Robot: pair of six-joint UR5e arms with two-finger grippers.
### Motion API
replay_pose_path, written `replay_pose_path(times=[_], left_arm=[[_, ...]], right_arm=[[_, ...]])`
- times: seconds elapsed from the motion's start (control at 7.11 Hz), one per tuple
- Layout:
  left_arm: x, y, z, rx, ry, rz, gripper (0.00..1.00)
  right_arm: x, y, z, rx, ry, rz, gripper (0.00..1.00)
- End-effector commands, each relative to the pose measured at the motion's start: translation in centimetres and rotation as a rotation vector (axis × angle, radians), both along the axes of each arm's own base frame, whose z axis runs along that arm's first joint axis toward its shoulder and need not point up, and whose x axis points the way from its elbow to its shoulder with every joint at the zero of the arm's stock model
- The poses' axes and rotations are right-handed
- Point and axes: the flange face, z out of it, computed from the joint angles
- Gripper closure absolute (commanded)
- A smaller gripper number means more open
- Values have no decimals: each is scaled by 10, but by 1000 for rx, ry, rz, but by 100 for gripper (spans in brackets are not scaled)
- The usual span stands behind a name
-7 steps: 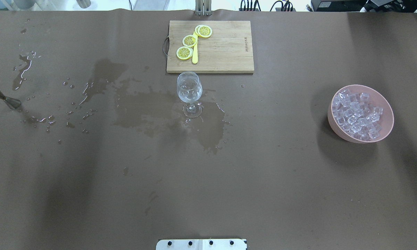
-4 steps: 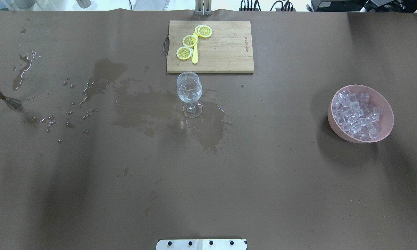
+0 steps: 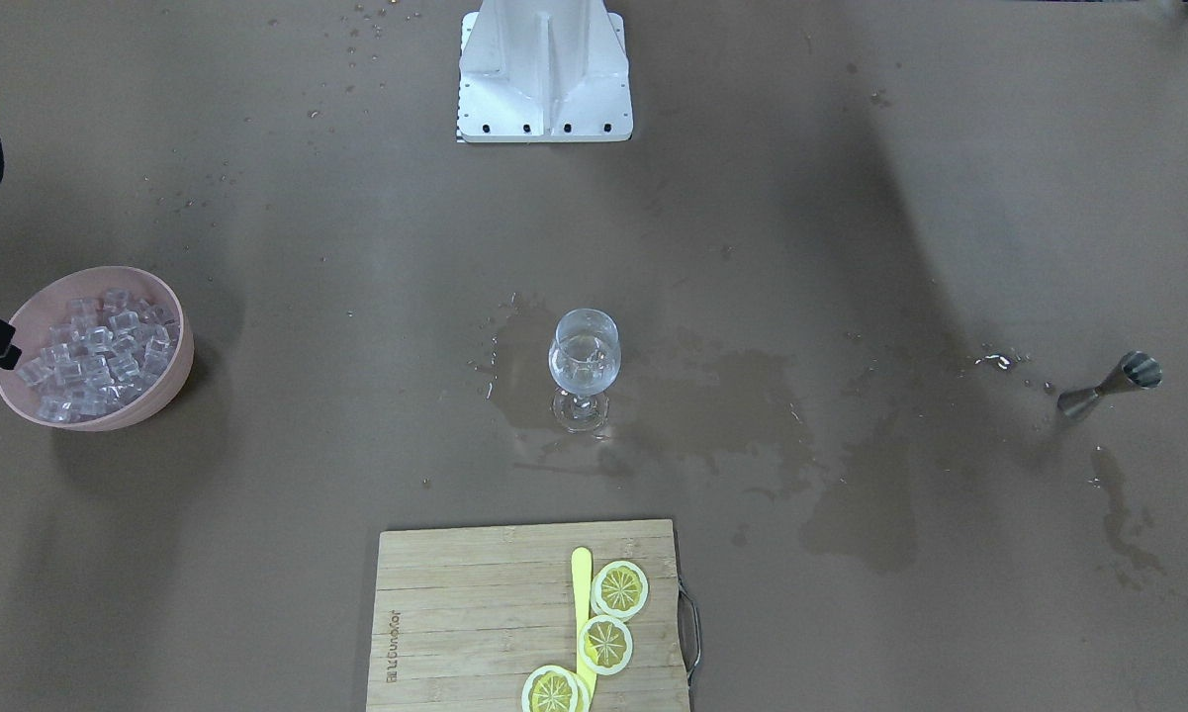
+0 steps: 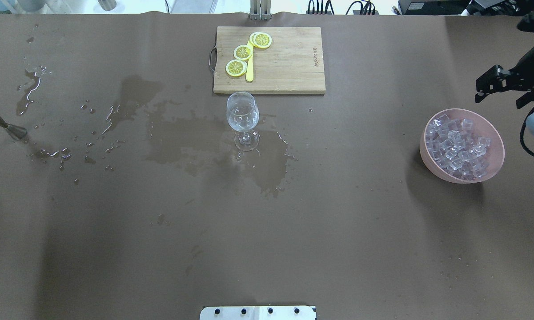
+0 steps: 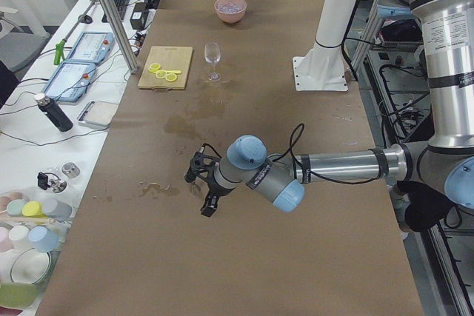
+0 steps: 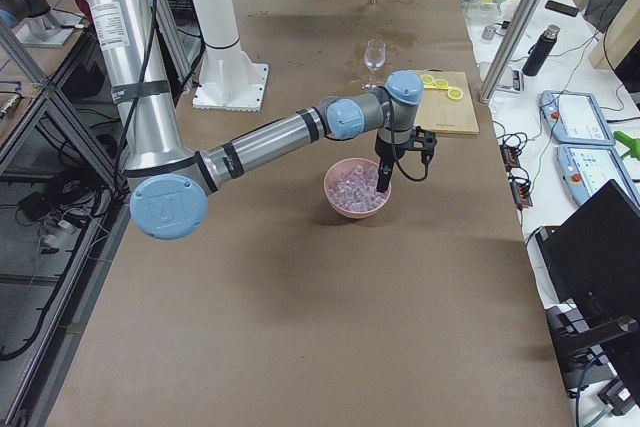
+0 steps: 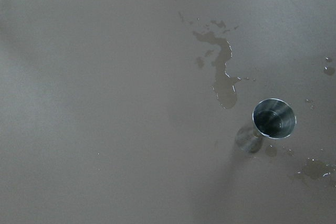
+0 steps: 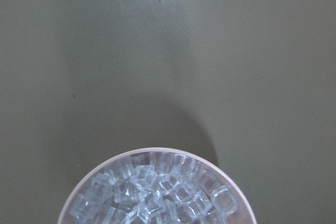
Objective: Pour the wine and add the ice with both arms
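A clear wine glass (image 4: 242,113) stands mid-table with a small amount of colourless wine (image 3: 582,368) in it. The ice (image 4: 457,144), many small clear cubes, fills a pink bowl (image 4: 428,159) at the right, and it also shows in the right wrist view (image 8: 157,192). My right gripper (image 4: 502,91) hangs open and empty just beyond the bowl's far rim, above the table. My left gripper (image 5: 198,196) shows only in the exterior left view, and it is open. It hovers over the table above a steel jigger (image 7: 273,118).
The jigger (image 4: 5,125) stands at the table's left edge among spilled puddles (image 4: 191,142). A wooden cutting board (image 4: 289,62) with lemon slices (image 4: 242,52) and a yellow tool lies behind the glass. The white mounting post (image 3: 544,69) stands at the robot's side.
My right gripper has come into the overhead view at the right edge, beside the ice bowl. The glass, the bowl and the jigger have not moved.
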Motion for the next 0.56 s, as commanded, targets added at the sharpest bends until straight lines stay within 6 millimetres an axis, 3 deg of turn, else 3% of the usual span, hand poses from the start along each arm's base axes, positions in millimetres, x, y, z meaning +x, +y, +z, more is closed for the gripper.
replay_pose_path(times=[0.0, 0.14, 0.28, 0.42], left_arm=[[17, 9, 18, 12, 26, -8, 2], [19, 16, 44, 34, 31, -26, 2], [29, 18, 53, 64, 36, -42, 2], [48, 15, 50, 68, 36, -65, 2]], right_arm=[[-29, 3, 11, 17, 9, -25, 0], [-39, 5, 16, 12, 12, -42, 1], [-47, 9, 19, 7, 16, -57, 3], [-49, 14, 25, -4, 19, -64, 4]])
